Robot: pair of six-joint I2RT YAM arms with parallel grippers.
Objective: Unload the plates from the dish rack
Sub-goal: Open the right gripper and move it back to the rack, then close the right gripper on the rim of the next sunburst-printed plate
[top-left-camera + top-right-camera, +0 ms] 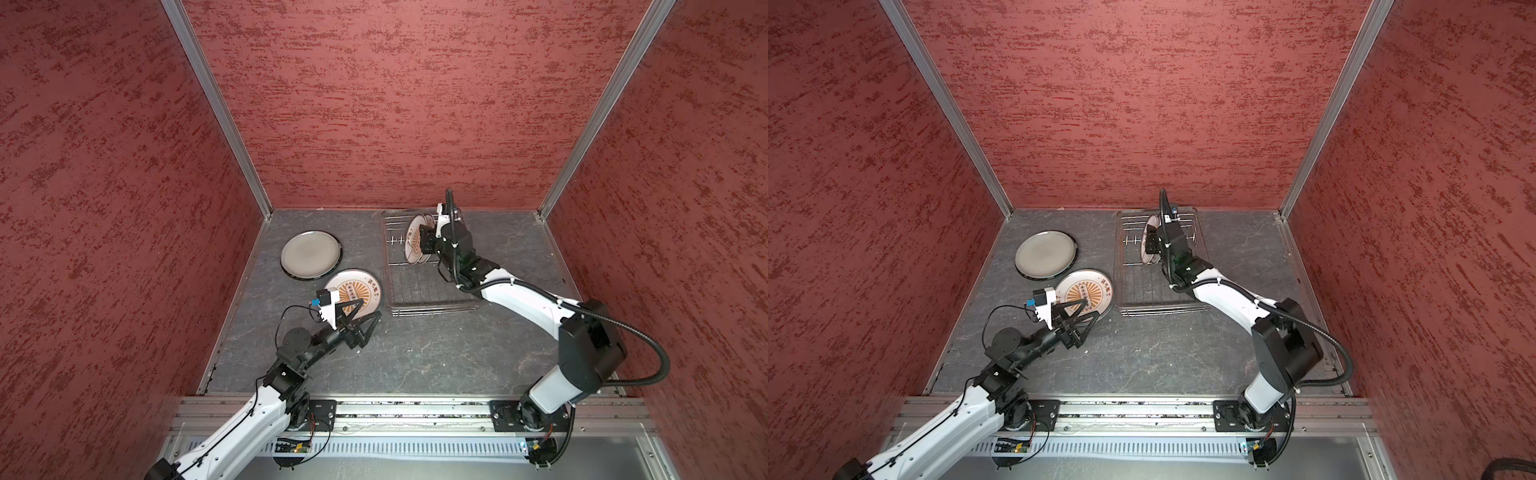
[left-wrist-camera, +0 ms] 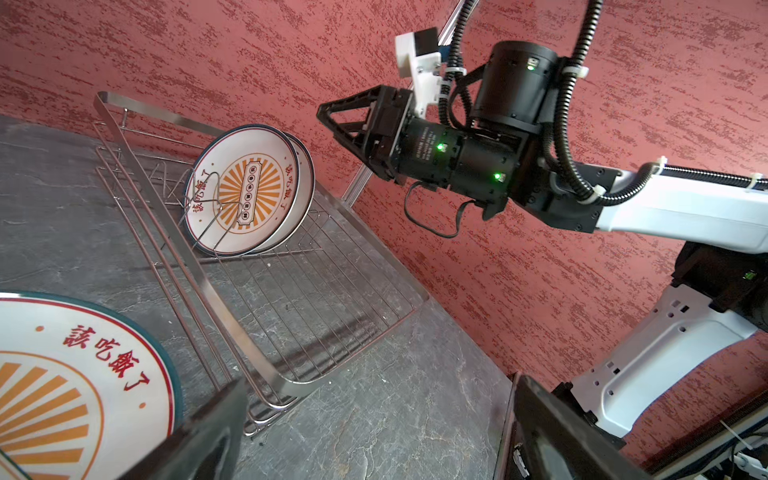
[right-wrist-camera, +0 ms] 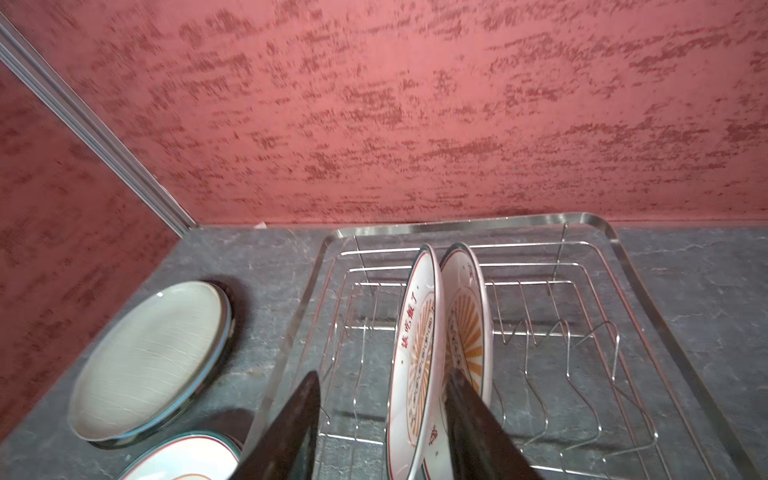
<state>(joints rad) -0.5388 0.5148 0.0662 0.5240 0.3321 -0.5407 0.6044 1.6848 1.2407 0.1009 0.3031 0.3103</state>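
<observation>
**A:** Those black fingers [image 3: 291,436] filling the right wrist view, what are they on?

**B:** Nothing yet, I'd say. The right gripper [image 3: 384,374] is still in the air, short of the nearer sunburst plate [image 3: 415,353], which stands on edge in the dish rack [image 1: 428,291]. One finger sits off its printed face with a clear gap. The other is also clear of it and the rear plate [image 3: 467,332]. So the fingers stand apart, not pinching.

**A:** And the left gripper [image 1: 370,309]?

**B:** Spread wide and empty. It hovers over the near edge of the flat sunburst plate [image 1: 355,291] on the table [image 1: 415,353], just beside the grey plate [image 1: 311,254].

**A:** So two out, two in the rack?

**B:** That's all that shows. The step in hand looks like grasping the third plate.

**A:** What does the next move need?

**B:** Reach the rim and pinch it firmly, then lift straight up until it clears the prongs [image 1: 397,240]. The rear plate stands close behind it. Whether they touch I cannot tell, so any tilt could topple it. Then carry it toward the two already laid down.
</observation>
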